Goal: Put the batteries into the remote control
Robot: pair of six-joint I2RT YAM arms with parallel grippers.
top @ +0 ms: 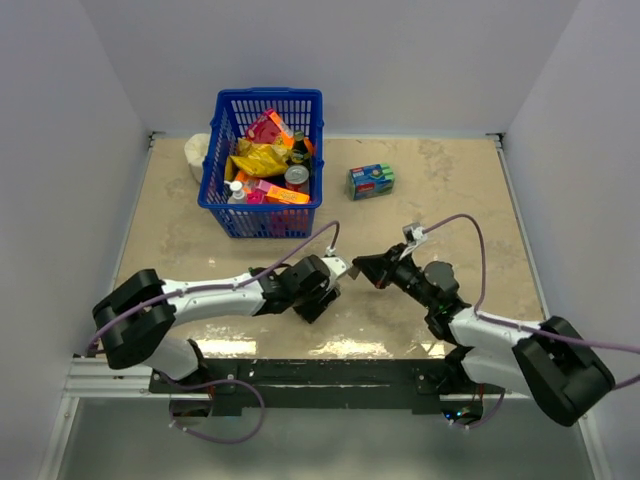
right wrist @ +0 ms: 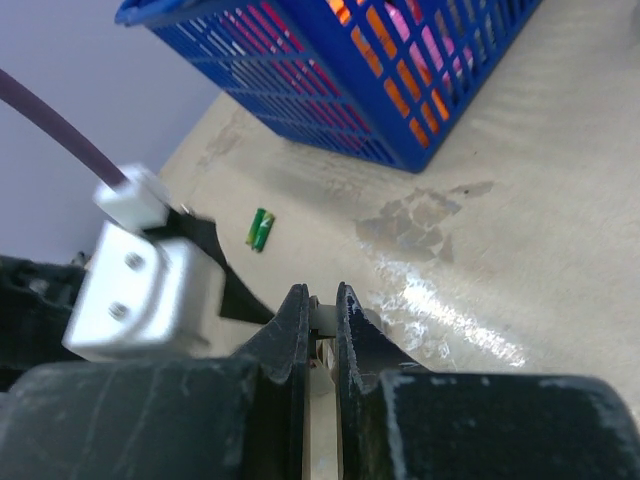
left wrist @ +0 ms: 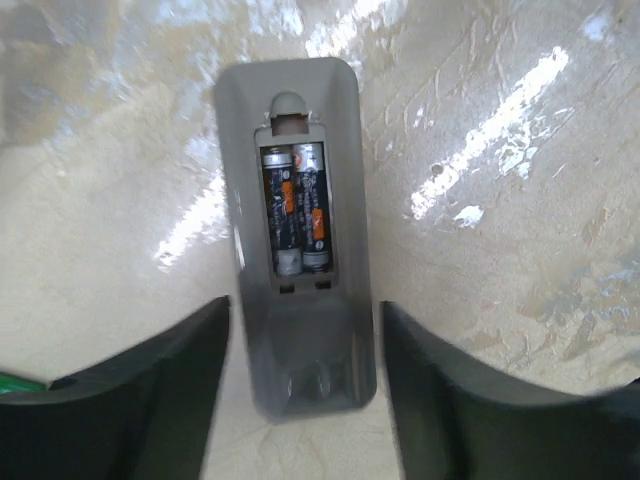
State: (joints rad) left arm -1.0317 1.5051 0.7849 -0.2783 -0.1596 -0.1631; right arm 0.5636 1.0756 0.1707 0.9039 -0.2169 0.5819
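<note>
— The left gripper?
— Spread, fingers flanking the remote control on the table, not gripping it. The batteries sit in its open bay, print too blurred to read.
— The right gripper?
— Pinched on a thin pale piece.

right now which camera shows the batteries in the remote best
Left wrist: it looks straight down on both batteries lying side by side in the open bay of the remote. From the top they cannot be made out; the right wrist view shows none.

Both batteries side by side in remote control — remote on table, between left hand fingers.
</note>
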